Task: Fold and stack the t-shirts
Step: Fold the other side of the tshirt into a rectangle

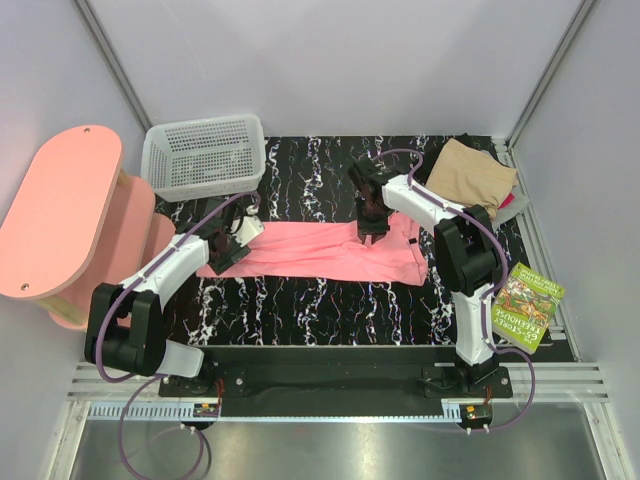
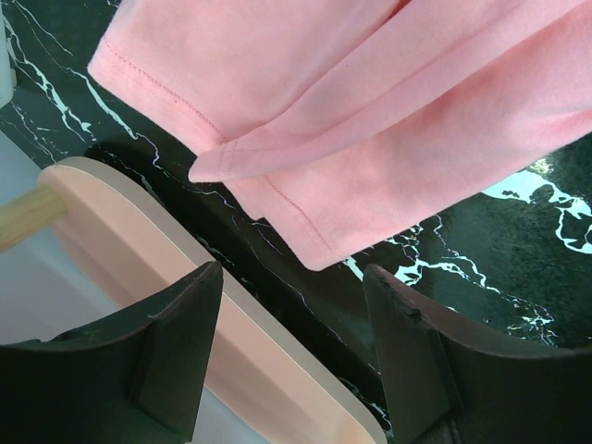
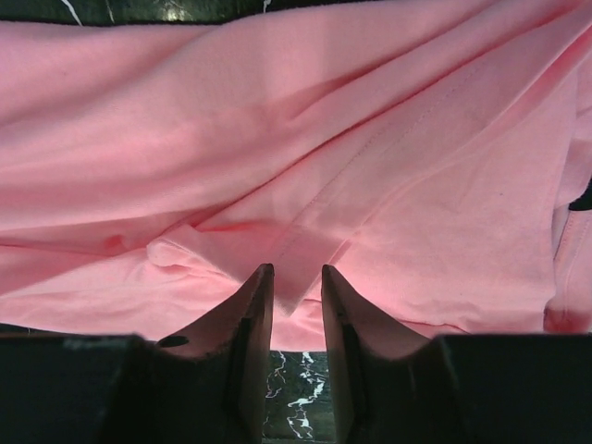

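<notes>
At mid-counter (image 1: 300,305), the pink shirt (image 1: 310,252) lies spread out. My right gripper (image 3: 297,270), nearly closed, straddles its hem; I cannot tell whether it clamps. My left gripper (image 2: 291,273) hangs wide apart by its left end, holding nothing.

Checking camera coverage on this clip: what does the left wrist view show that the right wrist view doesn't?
Only left wrist: the edge of the pink stool with a wooden leg, and the left claw wide open. Only right wrist: the right claw, nearly closed, over creased folds. Both: the pink shirt and the black marbled table.
</notes>
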`<state>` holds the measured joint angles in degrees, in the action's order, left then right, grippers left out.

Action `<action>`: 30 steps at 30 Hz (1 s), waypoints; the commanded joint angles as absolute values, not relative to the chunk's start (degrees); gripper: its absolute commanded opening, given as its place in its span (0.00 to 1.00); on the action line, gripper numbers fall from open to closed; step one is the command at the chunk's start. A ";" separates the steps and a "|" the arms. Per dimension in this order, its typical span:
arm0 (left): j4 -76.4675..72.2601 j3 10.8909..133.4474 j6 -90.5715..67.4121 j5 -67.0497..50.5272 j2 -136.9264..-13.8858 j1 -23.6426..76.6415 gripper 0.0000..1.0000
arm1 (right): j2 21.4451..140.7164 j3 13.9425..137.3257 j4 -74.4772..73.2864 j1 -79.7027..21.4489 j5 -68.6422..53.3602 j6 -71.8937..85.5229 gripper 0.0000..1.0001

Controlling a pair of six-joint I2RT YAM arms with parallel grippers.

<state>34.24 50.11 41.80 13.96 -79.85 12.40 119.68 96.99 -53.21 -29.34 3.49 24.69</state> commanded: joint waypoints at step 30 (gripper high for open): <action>30.67 48.69 43.07 13.97 -78.40 11.60 0.67 | 112.77 96.52 -53.97 -29.79 5.19 18.91 0.64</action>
<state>32.80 48.23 42.48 13.96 -79.85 11.94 119.35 101.27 -55.00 -29.34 3.81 24.34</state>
